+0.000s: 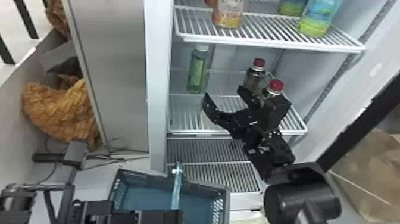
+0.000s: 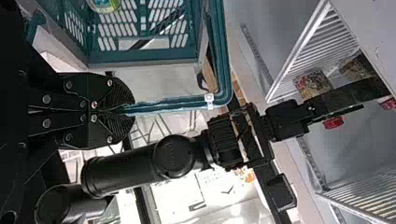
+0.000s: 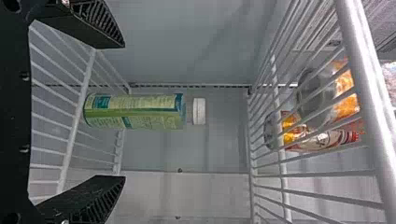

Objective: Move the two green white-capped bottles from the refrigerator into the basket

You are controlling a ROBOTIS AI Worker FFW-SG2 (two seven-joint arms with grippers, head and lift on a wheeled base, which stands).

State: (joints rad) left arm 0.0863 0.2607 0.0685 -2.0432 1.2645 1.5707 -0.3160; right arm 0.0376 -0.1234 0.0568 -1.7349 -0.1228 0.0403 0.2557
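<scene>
On the white wire shelf (image 1: 183,119), near its left edge and well back from the front rail, one green white-capped bottle (image 1: 196,71) stands upright. I have the right gripper (image 1: 223,90) over this shelf, fingers apart and empty, facing the bottle without touching. Two red-capped bottles (image 1: 276,86) stand toward the right edge. Lower, outside the refrigerator, the left gripper's (image 1: 166,215) fingers clamp the handle of the blue-green basket (image 1: 226,205); something green sits inside. Room: an orange-brown textured heap (image 1: 59,113) left of the refrigerator, a tan mass (image 1: 366,175) to the right.
</scene>
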